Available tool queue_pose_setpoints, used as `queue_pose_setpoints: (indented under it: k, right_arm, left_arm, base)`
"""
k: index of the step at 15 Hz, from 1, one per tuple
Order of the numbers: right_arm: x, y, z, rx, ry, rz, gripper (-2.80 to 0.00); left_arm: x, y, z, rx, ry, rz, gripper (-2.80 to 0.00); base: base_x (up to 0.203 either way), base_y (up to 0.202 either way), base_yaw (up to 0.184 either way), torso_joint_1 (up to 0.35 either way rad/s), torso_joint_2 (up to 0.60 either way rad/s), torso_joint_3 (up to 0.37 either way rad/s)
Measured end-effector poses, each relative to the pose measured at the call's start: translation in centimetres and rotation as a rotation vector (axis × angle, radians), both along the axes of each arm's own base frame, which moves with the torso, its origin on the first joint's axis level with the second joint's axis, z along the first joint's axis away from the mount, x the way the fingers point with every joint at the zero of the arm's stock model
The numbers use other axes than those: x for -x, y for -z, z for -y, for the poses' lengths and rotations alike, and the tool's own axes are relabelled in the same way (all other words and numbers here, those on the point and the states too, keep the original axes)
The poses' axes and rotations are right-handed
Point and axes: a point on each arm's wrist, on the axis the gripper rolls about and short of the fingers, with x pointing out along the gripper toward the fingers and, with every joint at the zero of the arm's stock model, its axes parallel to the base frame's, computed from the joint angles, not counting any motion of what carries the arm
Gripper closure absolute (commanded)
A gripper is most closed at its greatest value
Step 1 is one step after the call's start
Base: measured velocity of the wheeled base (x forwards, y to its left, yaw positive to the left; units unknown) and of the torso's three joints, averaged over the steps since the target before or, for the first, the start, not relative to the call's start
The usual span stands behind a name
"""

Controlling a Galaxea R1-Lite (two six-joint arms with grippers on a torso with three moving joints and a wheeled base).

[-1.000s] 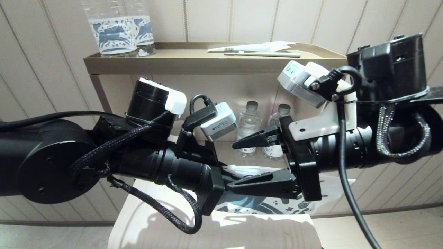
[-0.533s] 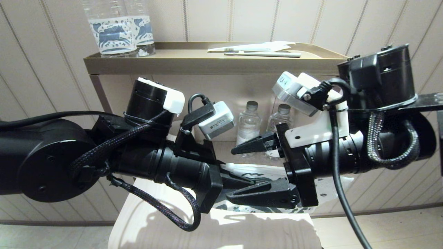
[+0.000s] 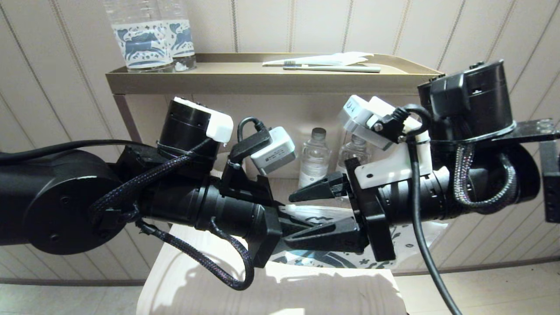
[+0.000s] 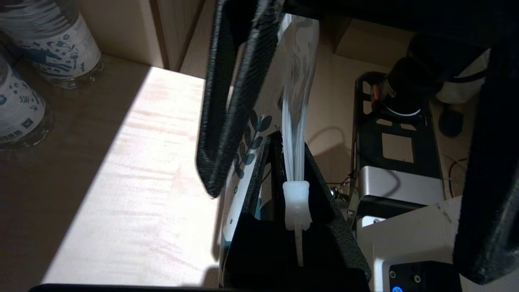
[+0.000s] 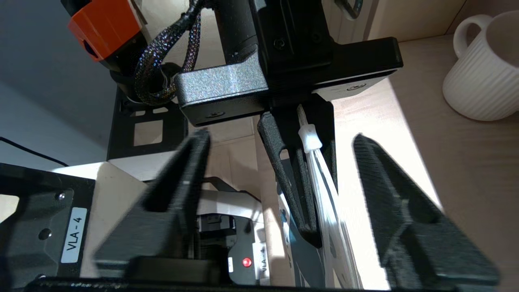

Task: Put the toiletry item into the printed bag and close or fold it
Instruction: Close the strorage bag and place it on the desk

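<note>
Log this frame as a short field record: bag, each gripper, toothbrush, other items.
printed bag: held up above the pale table, top edge and white slider pinched
left gripper: jaws shut on printed bag at the slider end
right gripper: jaws apart, straddling the bag's top edge, not gripping
toothbrush: lying on the shelf tray, not in the bag
other: large bottles on the tray; small bottles beneath; white mug
</note>
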Motion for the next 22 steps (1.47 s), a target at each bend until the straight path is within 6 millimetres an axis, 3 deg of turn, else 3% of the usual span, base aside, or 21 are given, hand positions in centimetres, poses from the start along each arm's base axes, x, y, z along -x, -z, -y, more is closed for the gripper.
queue_pose_setpoints:
  k: [12,22]
  right_arm:
    - [0.1,0.2,0.1,0.004,-0.006,-0.004,0.0]
    - [0.5,0.5,1.7,0.013,0.023,0.005,0.0]
  left_arm:
    - [0.0,0.1,0.0,-0.002,0.001,-0.001,0.0]
    - [0.0,0.2,0.0,-0.004,-0.001,-0.002,0.0]
  base:
    - [0.0,0.0,0.0,0.0,0.0,0.0]
    - [0.0,0.0,0.0,0.0,0.0,0.0]
